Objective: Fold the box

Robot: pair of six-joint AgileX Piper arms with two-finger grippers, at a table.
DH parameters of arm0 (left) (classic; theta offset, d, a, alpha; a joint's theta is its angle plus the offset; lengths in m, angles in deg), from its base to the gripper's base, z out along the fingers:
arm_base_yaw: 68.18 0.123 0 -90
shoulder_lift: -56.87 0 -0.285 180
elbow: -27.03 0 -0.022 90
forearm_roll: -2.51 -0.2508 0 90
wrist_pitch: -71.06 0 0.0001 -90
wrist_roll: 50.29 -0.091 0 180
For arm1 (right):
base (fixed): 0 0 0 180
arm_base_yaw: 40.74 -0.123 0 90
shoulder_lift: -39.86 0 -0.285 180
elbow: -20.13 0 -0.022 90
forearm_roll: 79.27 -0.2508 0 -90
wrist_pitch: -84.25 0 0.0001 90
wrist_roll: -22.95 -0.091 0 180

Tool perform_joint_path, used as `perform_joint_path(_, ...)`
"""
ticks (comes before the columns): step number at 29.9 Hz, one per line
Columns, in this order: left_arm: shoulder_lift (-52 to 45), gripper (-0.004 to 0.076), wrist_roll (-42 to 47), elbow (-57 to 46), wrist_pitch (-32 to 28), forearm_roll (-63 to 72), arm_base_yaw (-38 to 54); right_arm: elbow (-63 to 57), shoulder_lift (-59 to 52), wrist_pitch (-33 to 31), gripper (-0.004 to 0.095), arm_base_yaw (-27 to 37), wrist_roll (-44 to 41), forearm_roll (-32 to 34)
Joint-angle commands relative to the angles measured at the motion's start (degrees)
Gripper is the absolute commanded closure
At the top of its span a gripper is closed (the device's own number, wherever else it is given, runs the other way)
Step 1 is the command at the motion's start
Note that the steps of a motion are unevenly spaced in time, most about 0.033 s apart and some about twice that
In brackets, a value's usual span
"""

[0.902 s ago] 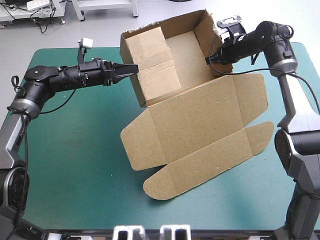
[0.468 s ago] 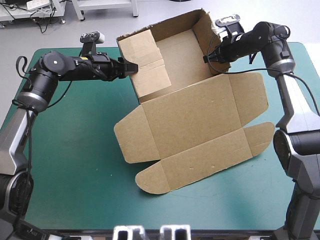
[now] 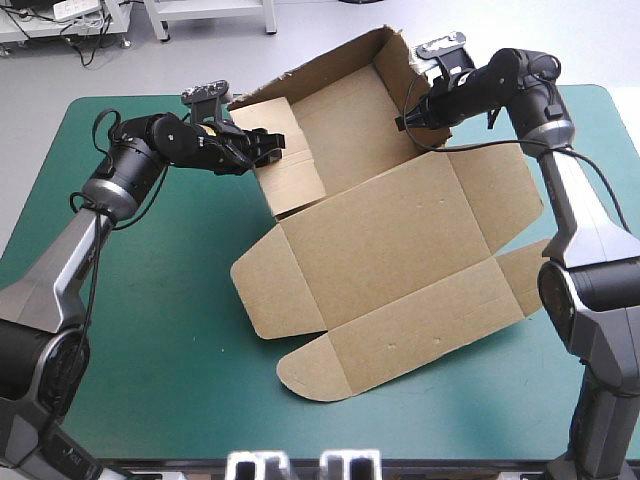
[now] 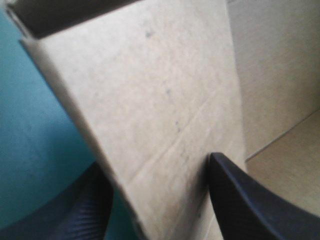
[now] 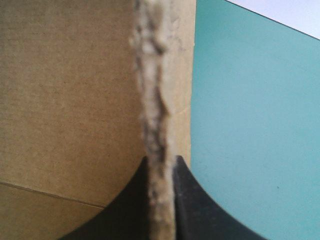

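Left side first. The left gripper (image 3: 264, 147) sits at the top edge of the box's left wall (image 3: 290, 165). In the left wrist view its fingers (image 4: 240, 200) stand well apart. One is outside the wall, over the teal-green cover (image 4: 40, 125), and the other is inside the tray. The board runs between them and is not pinched. We judge the step in hand to be turning this wall panel inward. To do it well, we would bring the fingers together low on the panel, close to its crease and not at the free corner. That way the board bends along the score and does not buckle.

Centre. The box (image 3: 400, 245) lies mid-table toward the far edge. Its tray part is raised and tipped at the far side, and the lid lies flat on the cover toward the near edge, flaps (image 3: 278, 290) spread.

Right side. The right gripper (image 3: 408, 118) is on the right wall (image 3: 397, 62). The right wrist view shows its fingers all but together, clamped on the board's ragged edge. We treat this grip as the anchor: it should hold steady while the left works, or the whole sheet may slide or turn on the cover. Risk: pulling hard against it may tear that worn edge.
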Motion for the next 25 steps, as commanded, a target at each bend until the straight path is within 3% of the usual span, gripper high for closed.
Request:
perform_joint_path(1,-1.5,0.0334,3.8,1.7,-0.6,-2.2,-0.9,2.0,-3.7,2.3,0.0931,-1.4,-0.2,-14.7)
perform_joint_path(5,-1.6,0.0334,6.7,1.7,0.8,-6.3,-0.9,2.0,-3.7,2.8,0.0931,-1.4,1.9,-20.5)
perform_joint_path(12,-1.5,0.0345,13.5,1.7,-3.3,-4.4,-0.8,2.0,-3.7,2.4,0.0931,-1.4,1.9,-20.3)
perform_joint_path(15,-1.4,0.0475,13.6,1.7,-5.2,-2.3,-0.8,2.0,-3.7,1.6,0.0932,-1.4,1.9,-18.8)
perform_joint_path(17,-1.4,0.0634,12.4,1.7,-5.9,-1.7,-0.8,2.0,-3.7,0.2,0.0932,-1.4,2.2,-16.8)
perform_joint_path(19,-1.4,0.0731,8.5,1.7,-6.4,0.4,-0.9,2.0,-3.7,-1.3,0.0932,-1.4,2.2,-14.2)
perform_joint_path(25,-1.4,0.0734,0.8,1.7,-7.7,4.3,-1.3,2.0,-2.8,-6.7,0.0931,-1.4,0.8,-6.3)
